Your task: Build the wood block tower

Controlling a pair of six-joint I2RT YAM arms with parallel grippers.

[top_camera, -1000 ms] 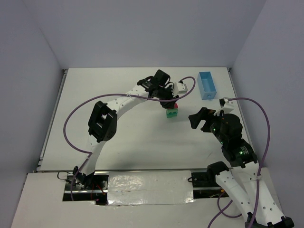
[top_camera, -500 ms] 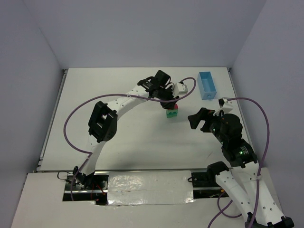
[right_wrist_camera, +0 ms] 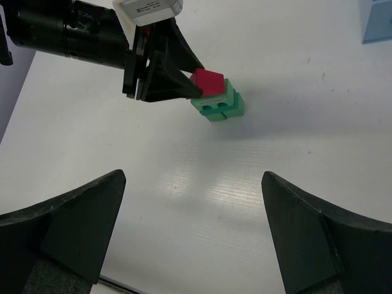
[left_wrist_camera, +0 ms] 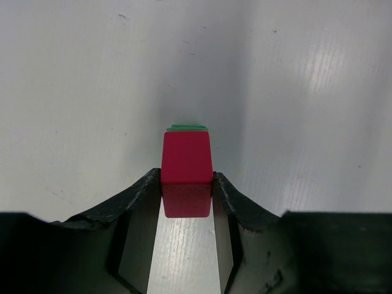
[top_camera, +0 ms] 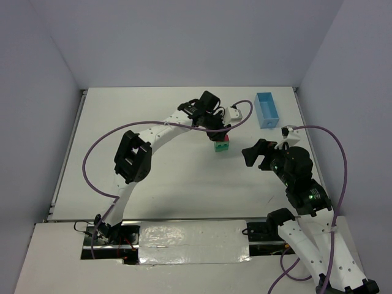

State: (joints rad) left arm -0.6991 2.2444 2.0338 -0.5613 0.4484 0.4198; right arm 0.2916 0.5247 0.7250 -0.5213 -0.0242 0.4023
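Note:
The wood block tower stands mid-table: stacked green blocks [top_camera: 218, 148] [right_wrist_camera: 220, 105] with a red piece [top_camera: 225, 140] [right_wrist_camera: 208, 81] [left_wrist_camera: 187, 165] on top. In the left wrist view only a thin green edge [left_wrist_camera: 188, 127] shows beyond the red piece. My left gripper [top_camera: 221, 135] [left_wrist_camera: 187, 184] reaches in from the far left, and its two fingertips press against the sides of the red piece. To the right of the tower, my right gripper [top_camera: 254, 153] [right_wrist_camera: 193, 177] hovers above the table with its jaws wide open and nothing between them.
A light blue tray [top_camera: 266, 110] [right_wrist_camera: 376, 21] lies at the back right of the white table [top_camera: 153, 177]. The left arm's purple cable [top_camera: 98, 147] loops over the left half. Grey walls close in the table on three sides.
The right wrist has edged slightly to the left. The left gripper stays on the red piece atop the green blocks.

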